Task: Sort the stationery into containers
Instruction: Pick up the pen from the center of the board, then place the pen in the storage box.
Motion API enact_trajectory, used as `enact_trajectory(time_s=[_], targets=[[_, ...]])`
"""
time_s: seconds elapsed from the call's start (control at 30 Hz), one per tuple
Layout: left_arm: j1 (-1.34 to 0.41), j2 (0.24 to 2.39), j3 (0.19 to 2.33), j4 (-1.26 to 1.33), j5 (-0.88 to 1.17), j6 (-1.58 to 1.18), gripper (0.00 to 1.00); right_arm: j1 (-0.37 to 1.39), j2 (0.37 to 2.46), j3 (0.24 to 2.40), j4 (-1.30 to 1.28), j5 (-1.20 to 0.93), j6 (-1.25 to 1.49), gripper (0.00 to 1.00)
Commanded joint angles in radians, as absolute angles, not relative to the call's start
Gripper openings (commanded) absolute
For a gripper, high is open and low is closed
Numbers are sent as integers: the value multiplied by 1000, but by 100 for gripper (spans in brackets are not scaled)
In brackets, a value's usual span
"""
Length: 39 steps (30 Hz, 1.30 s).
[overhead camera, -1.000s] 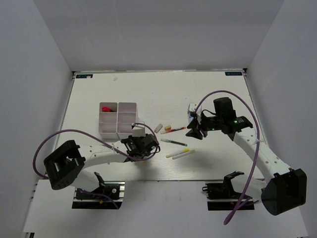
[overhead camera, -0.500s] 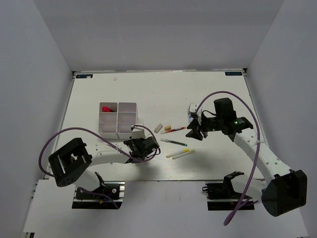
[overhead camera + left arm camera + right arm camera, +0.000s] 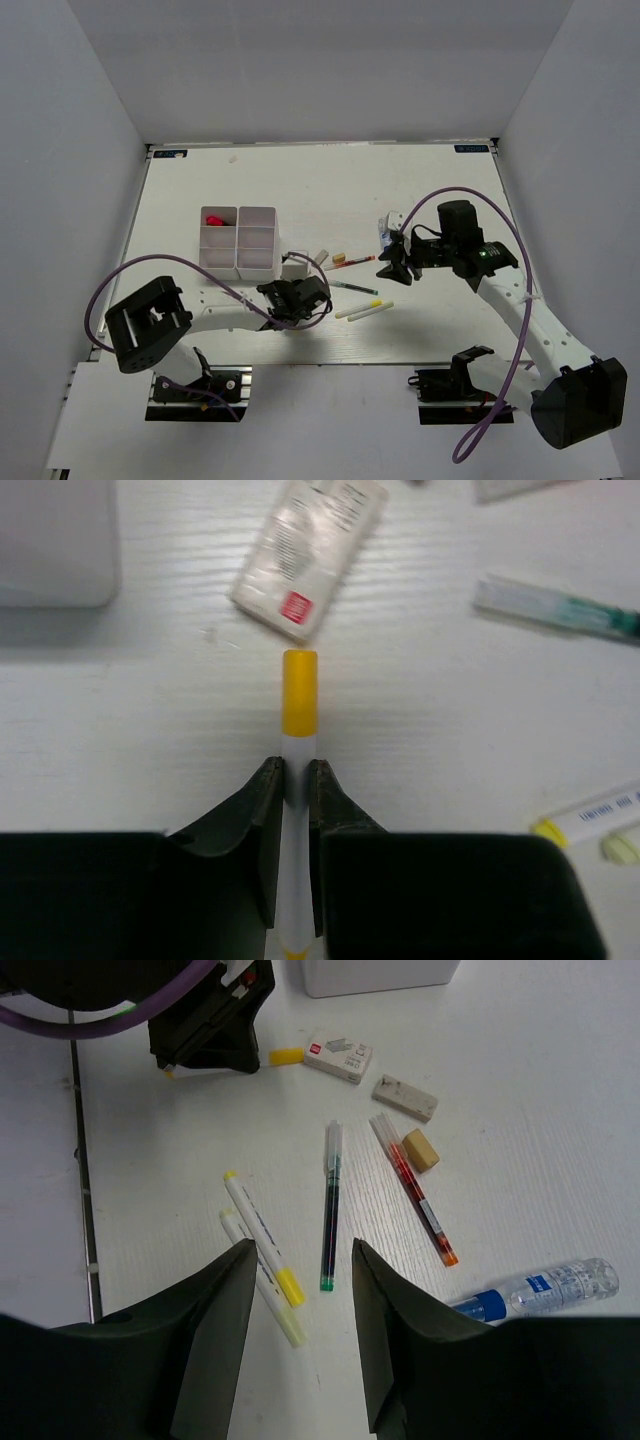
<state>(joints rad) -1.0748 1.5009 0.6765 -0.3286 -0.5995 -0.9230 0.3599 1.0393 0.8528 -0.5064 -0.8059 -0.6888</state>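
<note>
While L gripper (image 3: 296,772) grips it, pen (image 3: 299,692): white, yellow cap.

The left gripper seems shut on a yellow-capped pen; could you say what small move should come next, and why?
Probably a short lift straight up. The left gripper pinches the yellow-capped pen, and the red-labelled eraser lies just beyond its cap; rising first should clear that before swinging to the tray.
</note>
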Motion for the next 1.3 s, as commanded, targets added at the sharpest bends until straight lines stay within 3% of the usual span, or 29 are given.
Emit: enact_trajectory(time_s=[0.0, 0.03, 0.3, 0.7, 1.03, 1.27], targets=[[-1114, 1531, 669, -338, -382, -844, 4, 354, 1026, 841, -499, -831, -699, 49], [-1126, 1517, 678, -337, -382, -829, 0, 353, 1026, 841, -499, -830, -699, 49], [-1114, 1307, 733, -371, -498, -807, 0, 348, 1020, 831, -499, -818, -701, 52], [-1063, 1103, 801, -319, -932, -831, 0, 342, 1011, 819, -471, -804, -673, 52], [-959, 1189, 876, -125, -1232, -821, 0, 339, 1011, 819, -476, -815, -680, 53], [-853, 1331, 922, 32, -1301, -732, 0, 337, 1005, 816, -477, -825, -681, 53]])
